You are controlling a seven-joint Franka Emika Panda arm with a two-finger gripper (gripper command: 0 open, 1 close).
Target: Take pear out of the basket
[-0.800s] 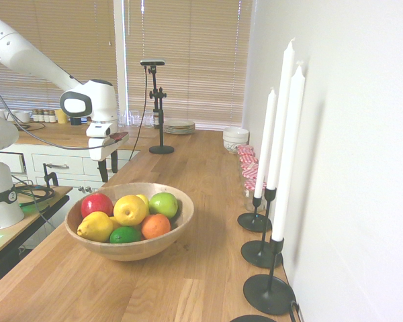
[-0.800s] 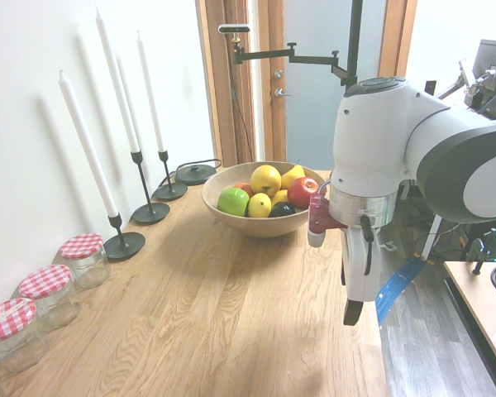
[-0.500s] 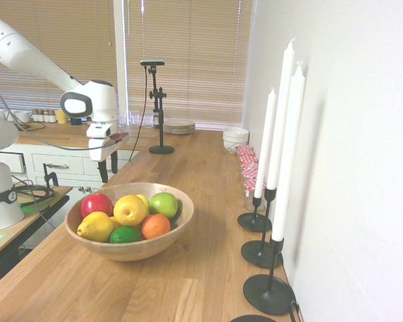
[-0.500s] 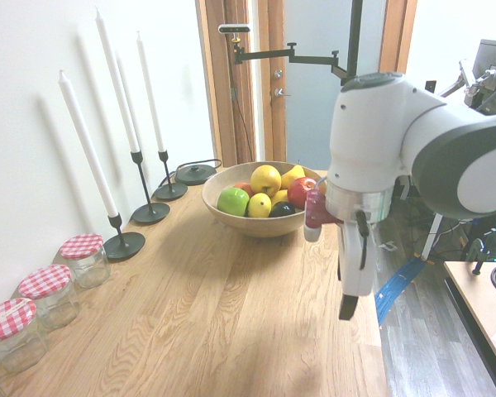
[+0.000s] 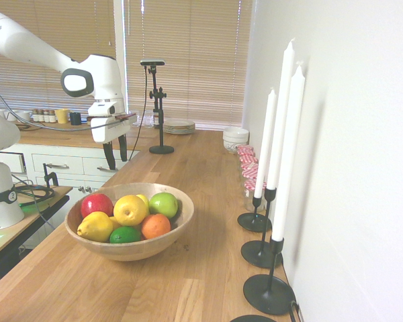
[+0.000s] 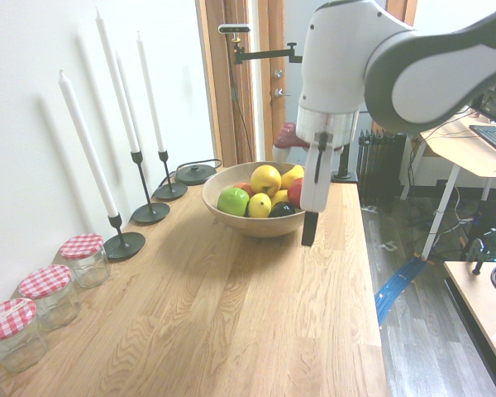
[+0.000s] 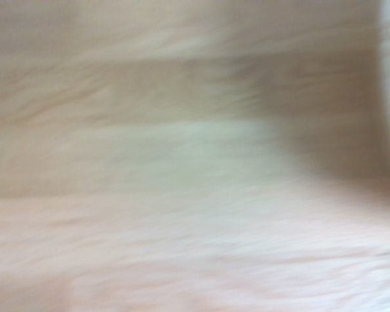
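I am in a kitchen: a wooden countertop (image 5: 208, 201) over white drawers (image 5: 59, 165), stacked plates (image 5: 179, 126), white bowls (image 5: 236, 137), a yellow mug (image 5: 62, 116) and glass jars with red-checked lids (image 6: 45, 281).

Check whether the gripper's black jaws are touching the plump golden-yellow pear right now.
Apart. The first exterior view shows the black-tipped gripper hanging above and beyond the wooden bowl, with bare counter between it and the pear.

One camera looked along the tabletop (image 5: 208, 268) toward the window blinds (image 5: 188, 67); its opposite faced the door (image 6: 298, 91). Both shared the fruit bowl (image 5: 141, 251), nearer the first. The wrist view peered closely at blurred wood (image 7: 182, 156).
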